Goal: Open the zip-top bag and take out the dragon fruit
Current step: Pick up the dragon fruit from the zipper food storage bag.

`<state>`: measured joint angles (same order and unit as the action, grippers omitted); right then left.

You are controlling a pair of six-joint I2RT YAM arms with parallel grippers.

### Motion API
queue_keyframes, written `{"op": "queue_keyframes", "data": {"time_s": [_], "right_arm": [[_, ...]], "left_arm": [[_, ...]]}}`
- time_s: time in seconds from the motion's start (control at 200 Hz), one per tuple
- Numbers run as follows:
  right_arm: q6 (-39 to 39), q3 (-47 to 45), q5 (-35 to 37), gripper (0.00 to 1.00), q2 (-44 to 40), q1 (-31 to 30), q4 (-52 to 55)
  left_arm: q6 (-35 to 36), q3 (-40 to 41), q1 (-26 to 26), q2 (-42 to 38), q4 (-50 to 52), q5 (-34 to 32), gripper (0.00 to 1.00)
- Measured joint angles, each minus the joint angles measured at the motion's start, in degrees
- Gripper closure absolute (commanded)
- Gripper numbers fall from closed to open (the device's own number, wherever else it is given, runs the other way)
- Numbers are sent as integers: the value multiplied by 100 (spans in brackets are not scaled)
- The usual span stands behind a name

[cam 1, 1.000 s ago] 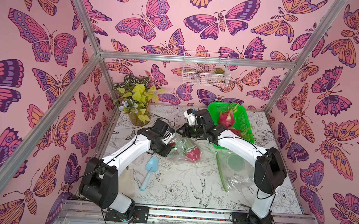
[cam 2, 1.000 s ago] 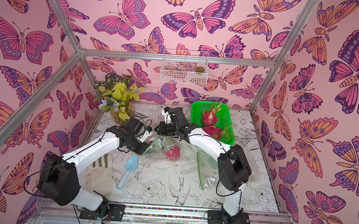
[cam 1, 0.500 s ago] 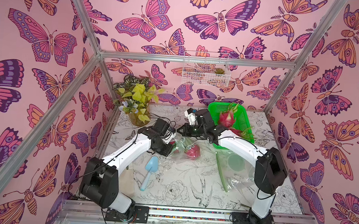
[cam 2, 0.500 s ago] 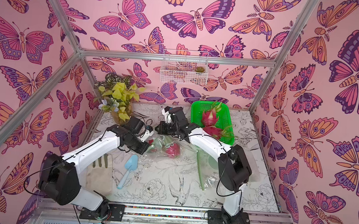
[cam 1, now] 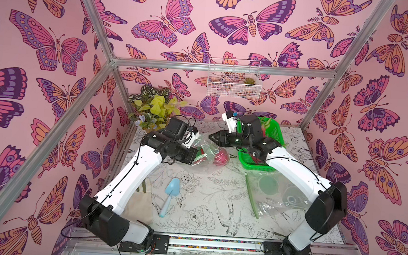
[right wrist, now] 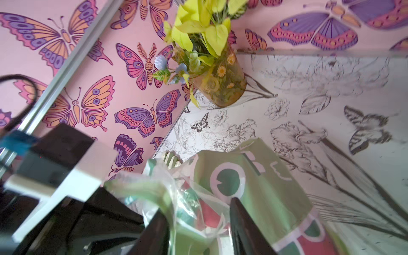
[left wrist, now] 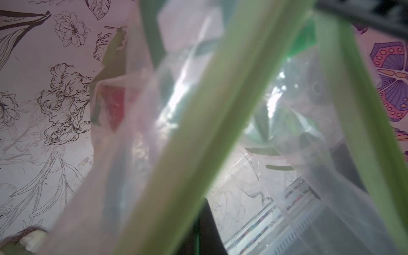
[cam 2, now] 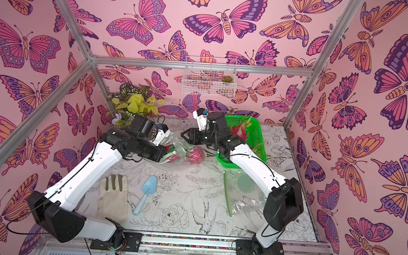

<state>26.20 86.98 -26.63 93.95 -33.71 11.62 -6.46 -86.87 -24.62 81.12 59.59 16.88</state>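
Since a second ago: right gripper (right wrist: pixel 199 223) parted from a pressed-together state, dark fingers now standing apart either side of the clear bag (cam 1: pixel 207 155) film at its upper edge; grip on the film cannot be told. Left gripper (cam 1: pixel 194 157) gone from partly spread to pressed together, at the bag's left side in both top views; green zip strip (left wrist: pixel 198 123) blurred across the left wrist view, so pinched on the bag film, by the look of it. Both arms risen, bag lifted off the table with them.

Materials: thin, crinkled, glossy plastic with a green printed panel and a white ring logo. Inside, a round magenta dragon fruit (cam 1: pixel 221 157) with green scale tips, between the two grippers. More dragon fruit (cam 2: pixel 240 129), pink with long leafy ends, in the green mesh plastic basket (cam 2: pixel 254 137) behind the right arm.

Elsewhere: second clear bag (cam 1: pixel 279 196) lying flat near the right arm, pale blue plastic trowel (cam 1: pixel 170 195), beige cloth glove (cam 2: pixel 114 198), floral-print pot of yellow-green leaves (right wrist: pixel 220 84), white wire basket (cam 1: pixel 234 82) on the back wall.
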Motion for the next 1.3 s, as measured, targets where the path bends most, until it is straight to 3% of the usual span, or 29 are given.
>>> {"op": "queue_keyframes", "data": {"time_s": [0.125, 0.331, 0.496, 0.646, 0.911, 1.297], "right_arm": [[-426, -505, -173, 33, -813, 461, -157], [-1397, -2037, -778, 29, -1915, 1051, -994], [-2490, -3587, -1499, 28, -2052, 1032, -1965], [-3294, -4365, -1961, 28, -2009, 1032, -2535], [-3875, -4623, -1554, 28, -2013, 979, -3436], [-5097, -4645, -1648, 27, -2061, 680, -3187]], "left_arm": [[-282, -348, -4, 74, 286, 114, 100], [-723, -656, -4, 326, 470, 343, 100], [-1021, -848, -4, 442, 525, 570, 100], [-1217, -979, -4, 446, 522, 710, 100], [-1316, -951, -4, 579, 511, 1003, 100], [-1316, -695, -107, 861, 520, 1300, 100]]}}
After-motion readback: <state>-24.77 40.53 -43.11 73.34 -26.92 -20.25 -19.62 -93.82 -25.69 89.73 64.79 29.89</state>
